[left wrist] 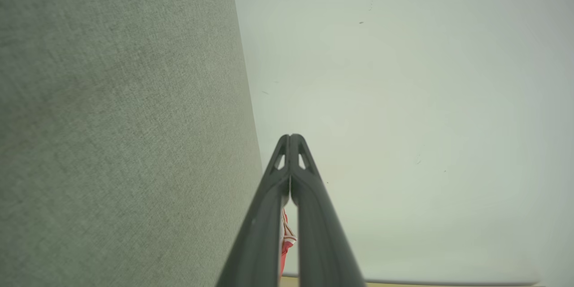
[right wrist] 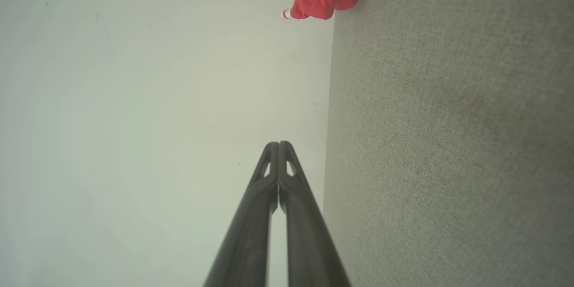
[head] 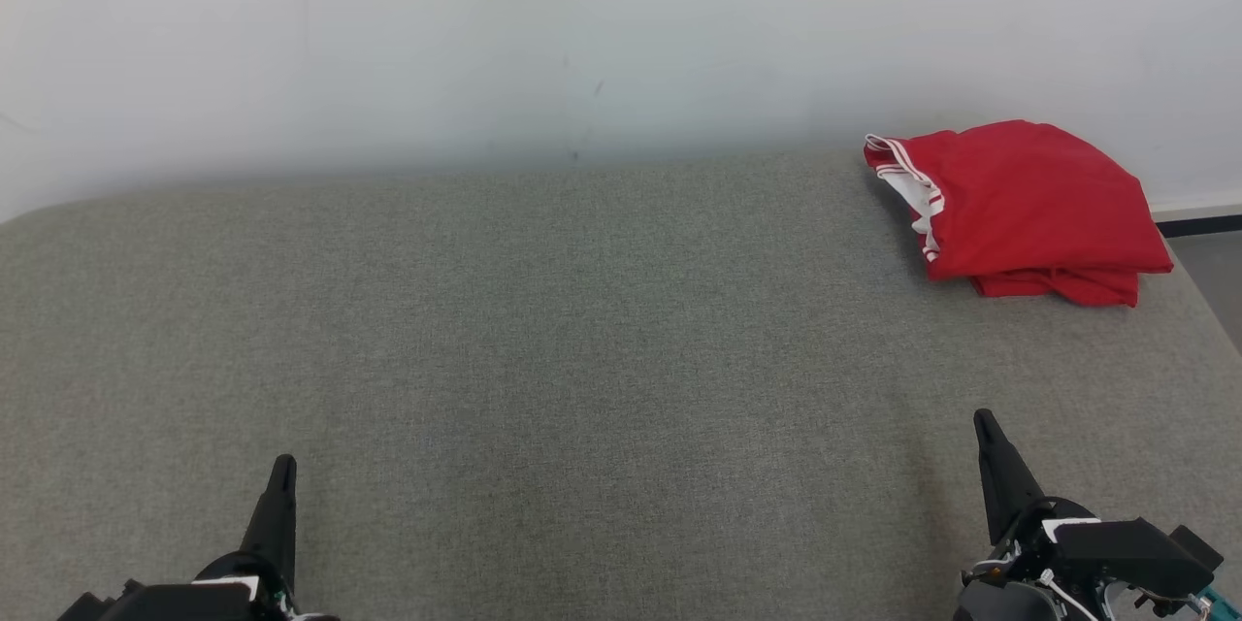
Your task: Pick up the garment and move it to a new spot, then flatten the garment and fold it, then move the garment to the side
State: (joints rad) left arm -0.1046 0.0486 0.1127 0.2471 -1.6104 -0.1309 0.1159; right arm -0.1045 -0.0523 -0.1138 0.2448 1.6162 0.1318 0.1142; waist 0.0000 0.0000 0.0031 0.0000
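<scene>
My left fingers [head: 280, 485] hover over the near left edge of the grey counter [head: 582, 330], pressed together with nothing between them. My right fingers [head: 992, 441] hover over the counter's near right edge, likewise closed and empty. The red garment [head: 1038, 199] lies in stacked folds on the counter's far right corner, so I judge the fold and the move to the side as good as done; if anything is left, I would have to part my right fingers and reach toward that far corner.
</scene>
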